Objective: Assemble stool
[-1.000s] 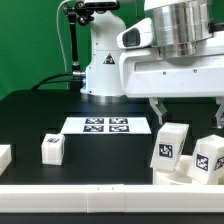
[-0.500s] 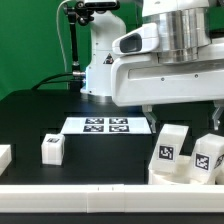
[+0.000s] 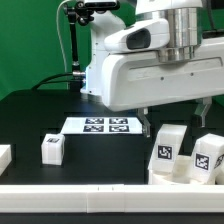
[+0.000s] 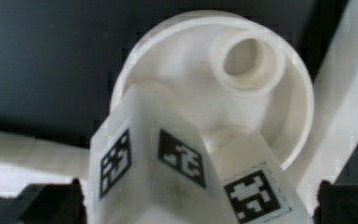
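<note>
Shifting toward the exterior view's left since a second ago, the arm point(image 3: 160, 70) is looming over the black table point(image 3: 100, 165). The seat disc point(image 4: 211, 90) is lying at the near right, under the wrist camera. The marker board point(image 3: 105, 125) is lying farther back. Two tagged leg blocks point(image 3: 170, 150) are standing on the seat, and a lone leg block point(image 3: 52, 148) is standing well apart at the near left. The gripper point(image 3: 177, 122) is hovering above the pair, fingers point(image 3: 147, 124) spread wide and grasping nothing.

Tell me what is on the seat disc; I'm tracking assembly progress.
Two tagged leg blocks stand on the seat disc beside an open round socket; the blocks hide their own joints.
</note>
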`<state>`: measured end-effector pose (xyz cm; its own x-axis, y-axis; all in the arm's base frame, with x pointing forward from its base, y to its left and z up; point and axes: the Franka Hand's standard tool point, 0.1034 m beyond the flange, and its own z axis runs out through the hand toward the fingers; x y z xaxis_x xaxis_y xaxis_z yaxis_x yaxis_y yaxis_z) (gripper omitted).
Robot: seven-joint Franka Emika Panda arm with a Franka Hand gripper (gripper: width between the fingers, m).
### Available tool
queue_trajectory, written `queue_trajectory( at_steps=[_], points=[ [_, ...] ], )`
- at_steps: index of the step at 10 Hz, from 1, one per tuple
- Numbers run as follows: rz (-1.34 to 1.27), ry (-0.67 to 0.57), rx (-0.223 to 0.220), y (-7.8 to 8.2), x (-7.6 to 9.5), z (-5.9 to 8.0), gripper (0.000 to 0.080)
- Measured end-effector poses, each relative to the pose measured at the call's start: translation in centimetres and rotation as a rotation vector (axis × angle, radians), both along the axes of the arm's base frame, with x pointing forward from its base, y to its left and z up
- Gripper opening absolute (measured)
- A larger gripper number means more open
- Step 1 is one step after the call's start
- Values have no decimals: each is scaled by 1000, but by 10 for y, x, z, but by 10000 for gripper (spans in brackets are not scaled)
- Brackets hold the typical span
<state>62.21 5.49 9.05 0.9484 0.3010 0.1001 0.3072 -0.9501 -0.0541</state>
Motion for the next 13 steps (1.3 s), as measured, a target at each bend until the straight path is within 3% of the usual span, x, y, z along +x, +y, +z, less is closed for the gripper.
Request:
queue_trajectory(
  at_steps=[4, 11, 12, 13],
  points=[
    [342, -2, -72, -16, 5, -2, 648],
    [728, 28, -161, -19, 6, -7, 648],
    [725, 28, -161, -19, 6, -7, 517],
    [725, 28, -161, -20, 6, -7, 517]
  ],
)
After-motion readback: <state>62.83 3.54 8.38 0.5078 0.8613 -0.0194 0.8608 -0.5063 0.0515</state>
